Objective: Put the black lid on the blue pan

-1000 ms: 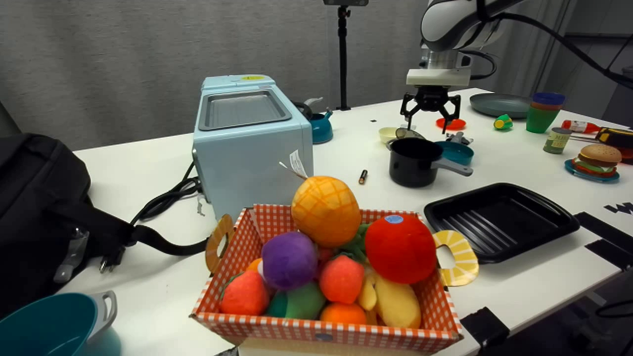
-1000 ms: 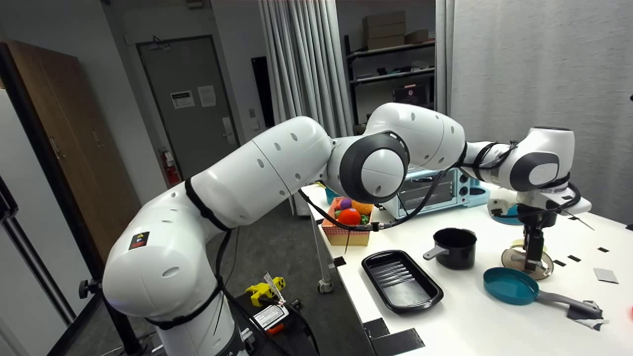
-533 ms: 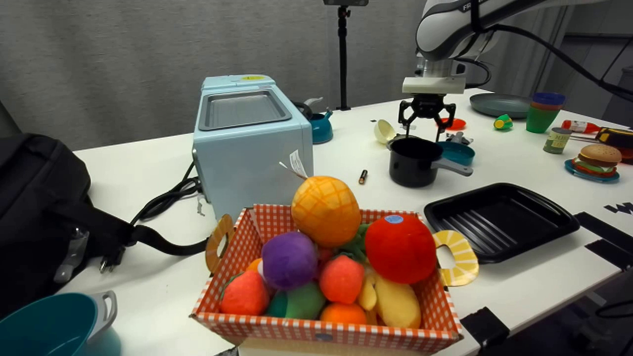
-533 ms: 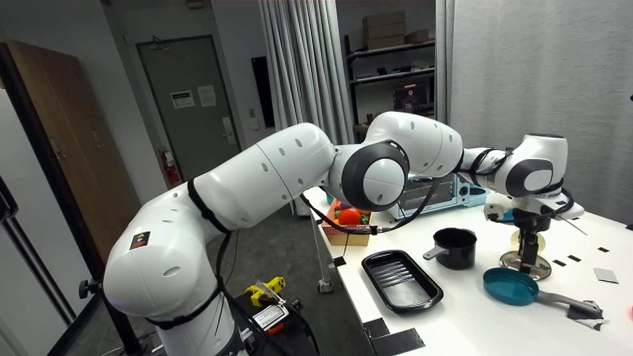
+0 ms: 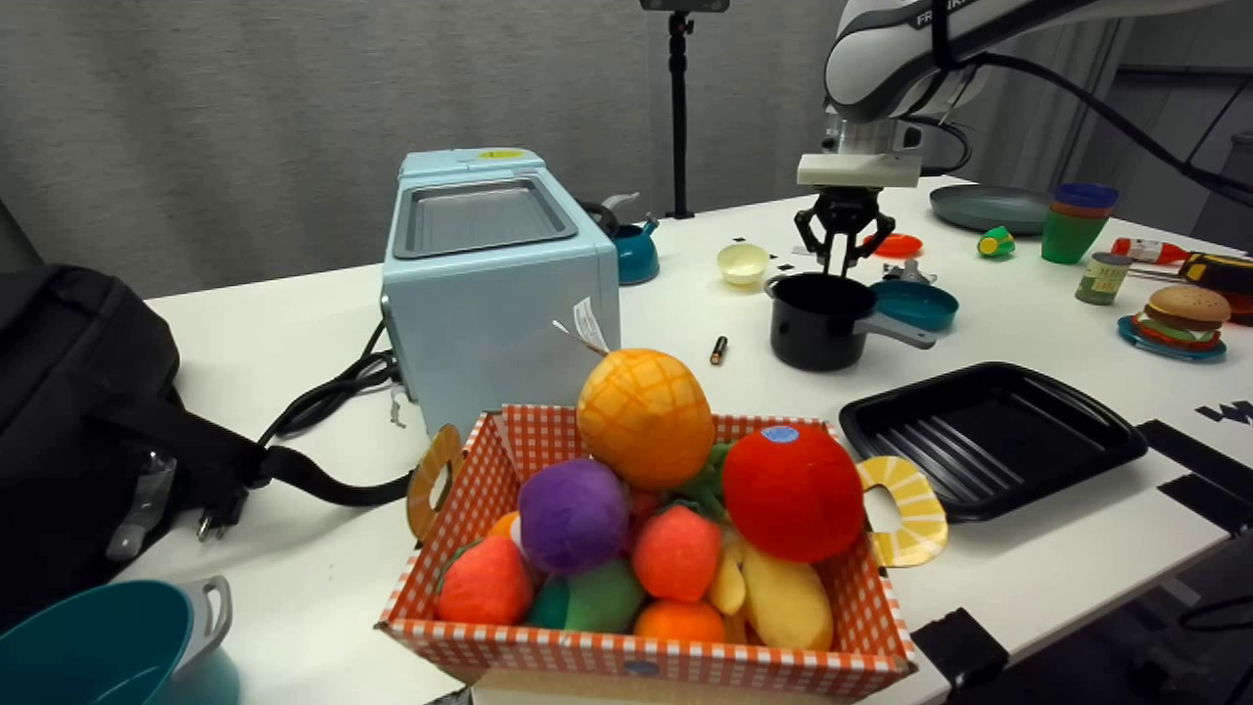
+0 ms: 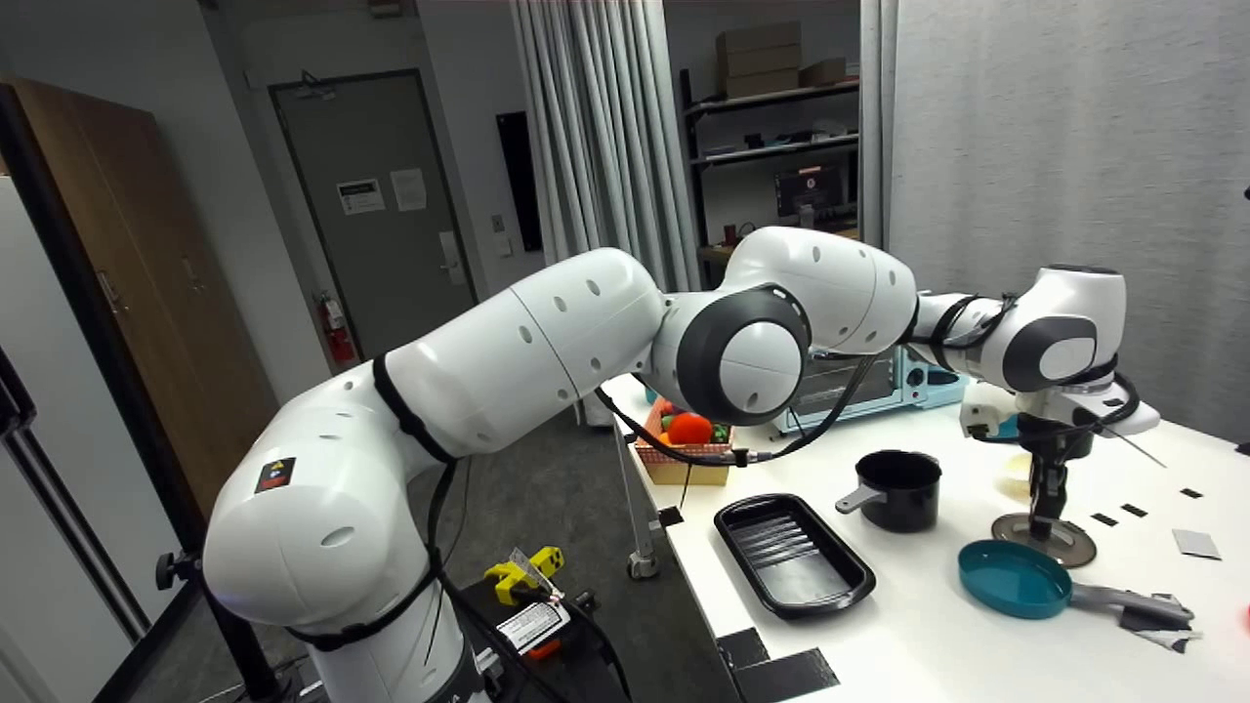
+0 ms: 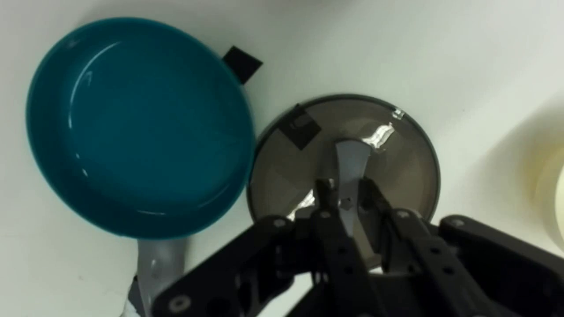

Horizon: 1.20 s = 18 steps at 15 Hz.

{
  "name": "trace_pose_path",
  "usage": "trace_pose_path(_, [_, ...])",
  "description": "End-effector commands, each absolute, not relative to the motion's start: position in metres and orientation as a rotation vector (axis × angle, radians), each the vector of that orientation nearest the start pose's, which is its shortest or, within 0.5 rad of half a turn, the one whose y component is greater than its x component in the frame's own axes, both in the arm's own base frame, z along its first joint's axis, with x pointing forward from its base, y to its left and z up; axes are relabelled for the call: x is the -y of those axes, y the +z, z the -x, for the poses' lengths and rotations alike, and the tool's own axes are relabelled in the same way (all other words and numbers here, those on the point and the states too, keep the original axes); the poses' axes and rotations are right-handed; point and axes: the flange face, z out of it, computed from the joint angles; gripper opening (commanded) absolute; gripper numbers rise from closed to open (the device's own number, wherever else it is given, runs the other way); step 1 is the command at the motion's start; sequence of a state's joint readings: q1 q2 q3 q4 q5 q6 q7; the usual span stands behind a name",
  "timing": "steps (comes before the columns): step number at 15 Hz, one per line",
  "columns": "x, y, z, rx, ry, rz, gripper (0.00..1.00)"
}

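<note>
Smoke-brown translucent lid (image 7: 315, 165) should prove light, stiff, slick, perhaps fragile; its grey handle (image 7: 351, 163) is best gripped; the end effector (image 7: 348, 193) pinches it.

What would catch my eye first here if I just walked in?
Probably the long white robot arm, stretched across the middle of an exterior view. At its far end, the gripper looks closed on the grey handle of a see-through lid beside the teal-blue pan. Then the red-checked box heaped with bright toy fruit, up front in an exterior view.
</note>
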<state>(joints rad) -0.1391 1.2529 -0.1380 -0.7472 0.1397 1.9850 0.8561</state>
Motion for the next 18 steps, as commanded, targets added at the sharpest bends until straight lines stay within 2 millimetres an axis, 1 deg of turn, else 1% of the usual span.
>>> trace_pose_path(1, [0.166,0.164,-0.784,-1.669,-0.008,2.653,0.00])
trace_pose_path(6, [0.171,0.168,-0.784,-1.675,-0.019,2.650,0.00])
trace_pose_path(7, [0.172,0.168,-0.784,-1.682,-0.019,2.654,0.26])
trace_pose_path(8, [0.172,0.168,-0.783,-1.680,-0.015,2.651,0.27])
trace_pose_path(12, [0.168,0.159,-0.783,-1.684,-0.008,2.653,0.56])
trace_pose_path(15, [0.165,0.149,-0.782,-1.698,0.003,2.654,0.78])
trace_pose_path(16, [0.165,0.145,-0.781,-1.701,0.008,2.656,0.37])
trace_pose_path(17, [0.165,0.143,-0.780,-1.704,0.014,2.658,0.42])
trace_pose_path(18, [0.164,0.142,-0.781,-1.704,0.015,2.660,0.40])
